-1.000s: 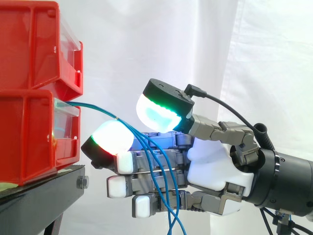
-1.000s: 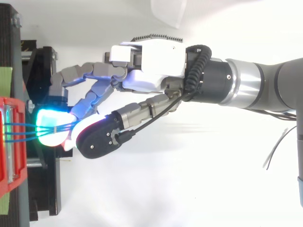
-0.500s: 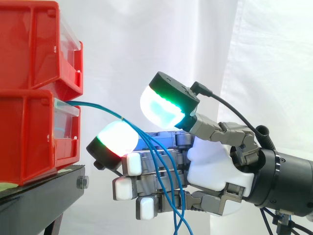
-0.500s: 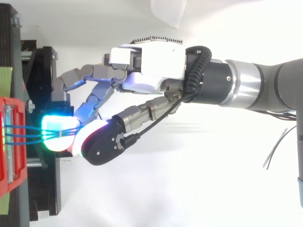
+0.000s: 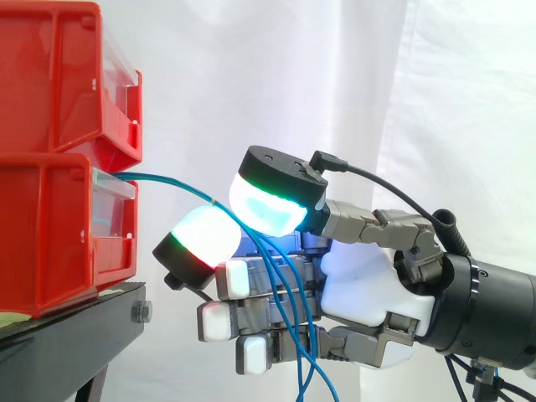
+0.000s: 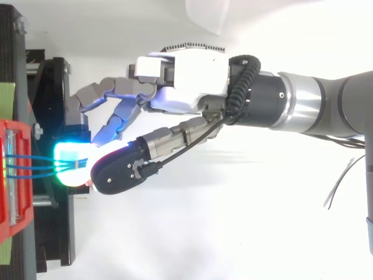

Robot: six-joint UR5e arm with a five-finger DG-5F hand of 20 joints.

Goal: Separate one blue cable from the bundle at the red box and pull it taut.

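Several thin blue cables [image 5: 167,181] leave the lower red bin [image 5: 50,234] as one bundle, held by a small tie, then fan out and hang down across my fingers. My hand [image 5: 368,285] reaches in from the right. Its thumb pad [image 5: 268,205] glows green and cyan and presses down next to a white-and-red glowing finger pad [image 5: 201,236], with the cables running between them. From above, the blue cables [image 6: 35,166] stretch from the red bin [image 6: 9,175] onto the cyan pad, under the thumb of my hand [image 6: 186,81]. I cannot tell whether one cable is apart from the others.
A second red bin [image 5: 59,75] sits on top of the lower one. Both rest on a black stand [image 5: 67,335] at the left. A white curtain hangs behind, and loose cable ends dangle below my hand.
The thumb lifted slightly, then swung down and left onto the finger pad over the cables. The hand has stayed in the same place.
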